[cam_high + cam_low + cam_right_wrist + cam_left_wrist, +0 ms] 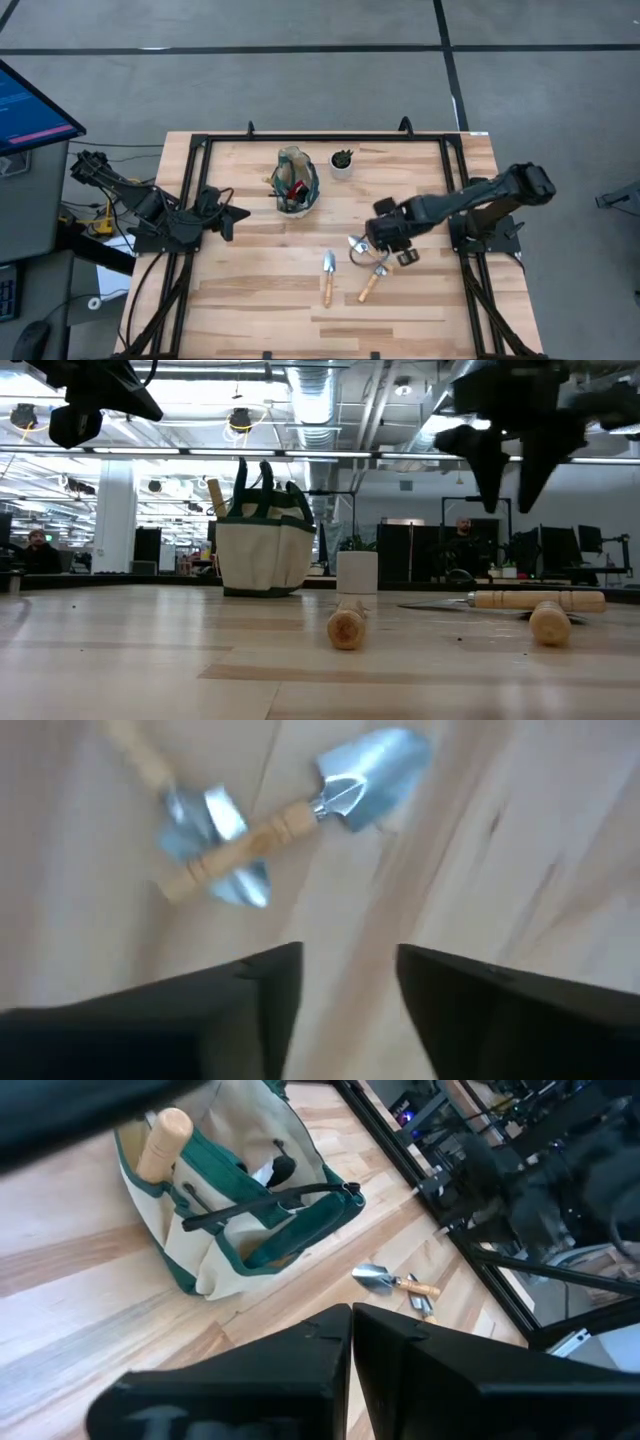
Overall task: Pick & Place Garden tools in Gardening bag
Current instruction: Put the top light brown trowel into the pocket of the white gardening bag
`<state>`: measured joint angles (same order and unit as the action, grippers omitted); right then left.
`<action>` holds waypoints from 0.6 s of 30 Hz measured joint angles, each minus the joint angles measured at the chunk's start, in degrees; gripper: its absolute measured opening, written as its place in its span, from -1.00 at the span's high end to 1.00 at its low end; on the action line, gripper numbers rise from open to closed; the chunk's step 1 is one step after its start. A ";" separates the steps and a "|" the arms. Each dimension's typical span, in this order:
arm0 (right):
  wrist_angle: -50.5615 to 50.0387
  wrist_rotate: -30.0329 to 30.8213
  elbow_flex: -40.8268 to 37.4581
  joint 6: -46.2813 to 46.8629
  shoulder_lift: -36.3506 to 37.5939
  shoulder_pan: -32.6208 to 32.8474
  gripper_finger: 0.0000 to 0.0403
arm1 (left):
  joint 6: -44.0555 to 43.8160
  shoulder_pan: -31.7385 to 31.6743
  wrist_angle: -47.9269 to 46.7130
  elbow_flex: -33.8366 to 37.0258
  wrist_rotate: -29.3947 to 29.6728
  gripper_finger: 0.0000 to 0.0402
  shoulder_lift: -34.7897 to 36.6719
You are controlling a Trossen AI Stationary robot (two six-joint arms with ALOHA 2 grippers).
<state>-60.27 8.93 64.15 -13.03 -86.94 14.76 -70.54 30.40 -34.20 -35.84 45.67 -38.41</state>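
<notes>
High view: beige canvas gardening bag with green trim (297,181) upright at upper centre of the light wooden table (260,300), wooden handles and a red item (297,188) poking out of its top; small white pot with a dark plant (342,163) just right of the bag. Lone silver-headed trowel with a wooden handle (327,276) flat at lower centre, head toward the bag. Two more wooden-handled tools, crossed (372,266), right of that trowel and well apart from the bag. Right gripper (380,240) poised over the crossed pair; left gripper (240,213) parked at centre left, away from every tool. Low view: bag (264,546) standing left of centre, pot (357,572) beside it, round handle end of the lone trowel (346,627) facing the camera at centre, crossed pair (538,608) lying at lower right. Right gripper (513,470) hung at upper right above the pair, two dark fingers (487,460) parted, nothing between them, clear of the table. Left wrist view: left gripper (351,1342) with fingers pressed together, empty; bag (236,1208) at upper left, crossed pair (393,1283) right of centre. Right wrist view: right gripper (350,982) at the bottom, fingers (270,988) spread with bare wood between, holding nothing; crossed tools (275,825) blurred at the top.
</notes>
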 joint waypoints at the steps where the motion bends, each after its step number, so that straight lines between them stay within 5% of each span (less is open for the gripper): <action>1: 0.05 2.20 0.01 -5.43 -0.64 1.36 0.10 | 0.06 0.01 -0.01 -0.01 0.01 0.99 0.00; 6: 2.52 9.32 -2.37 -23.72 -3.91 4.79 -0.19 | 0.15 0.01 0.00 0.01 0.00 0.94 0.00; 18: 15.60 8.91 -5.52 -20.95 -7.98 5.91 -0.15 | 0.17 -0.01 0.04 -0.01 -1.54 0.79 0.00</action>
<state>-44.67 17.84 58.63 -33.98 -94.91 20.67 -70.37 30.39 -34.15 -35.85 44.13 -38.41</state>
